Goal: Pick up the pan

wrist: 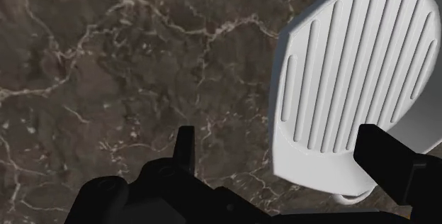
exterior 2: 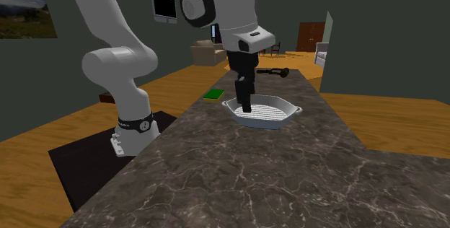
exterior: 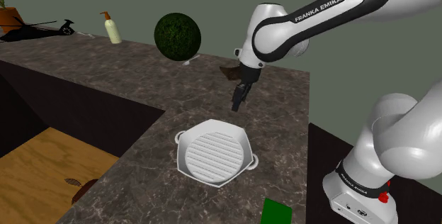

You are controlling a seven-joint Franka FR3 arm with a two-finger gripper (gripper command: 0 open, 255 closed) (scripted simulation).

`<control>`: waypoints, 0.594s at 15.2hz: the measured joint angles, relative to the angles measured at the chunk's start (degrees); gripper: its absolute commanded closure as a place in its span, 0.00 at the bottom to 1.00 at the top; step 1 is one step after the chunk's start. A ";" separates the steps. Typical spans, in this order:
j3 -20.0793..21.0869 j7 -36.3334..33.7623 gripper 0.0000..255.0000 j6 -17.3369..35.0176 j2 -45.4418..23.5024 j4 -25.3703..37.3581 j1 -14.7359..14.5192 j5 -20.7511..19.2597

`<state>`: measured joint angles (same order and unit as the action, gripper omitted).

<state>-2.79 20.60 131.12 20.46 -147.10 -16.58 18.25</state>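
Hanging over the dark marbled bench (exterior: 283, 109), the black jaws on the white arm (exterior: 319, 10) are spread wide and grip nothing. In the wrist view one finger (wrist: 185, 148) is over bare stone just beside the pan (wrist: 354, 74), and the other finger (wrist: 382, 160) is over the pan's rim, so part of the pan lies in the gap between them with neither finger touching it.

The pan (exterior: 214, 153) is white and six-sided, with a ribbed floor and a small loop handle on two opposite sides. It sits flat on the bench. In the shoulder view the jaws are raised above the stone just beyond the pan's far rim. In the second exterior view they stand in front of the pan (exterior 2: 272, 111) and cover part of its near side.

A flat green block (exterior: 276, 212) lies near the pan on the side toward the robot's base, at the bench edge (exterior 2: 214, 94). Well beyond the pan in the shoulder view, a dark green ball (exterior: 178, 37) rests on a small white foot. Farther from the pan, toward that view's left, are a cream bottle with an orange top (exterior: 112, 30) and a black model helicopter (exterior: 42, 28). A wooden floor (exterior: 42, 166) lies below the bench, to the pan's left in that view
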 measured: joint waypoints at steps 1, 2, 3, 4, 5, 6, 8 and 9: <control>0.04 1.26 0.00 1.53 -1.83 0.23 -1.17 1.80; 0.01 2.86 0.00 3.37 -4.02 0.45 -2.35 3.80; 0.16 4.19 0.00 4.72 -5.62 0.65 -3.52 5.78; 0.17 5.44 0.00 5.62 -6.98 1.00 -4.33 7.34; 0.15 6.36 0.00 6.44 -7.95 1.06 -4.78 8.37; 0.01 7.28 0.00 7.20 -8.75 0.96 -4.98 9.11; -0.04 8.51 0.00 8.77 -9.96 0.44 -5.37 10.33; -0.03 9.00 0.00 9.49 -10.53 0.25 -5.55 10.85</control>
<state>-2.82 29.59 140.62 9.93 -146.85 -22.13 29.10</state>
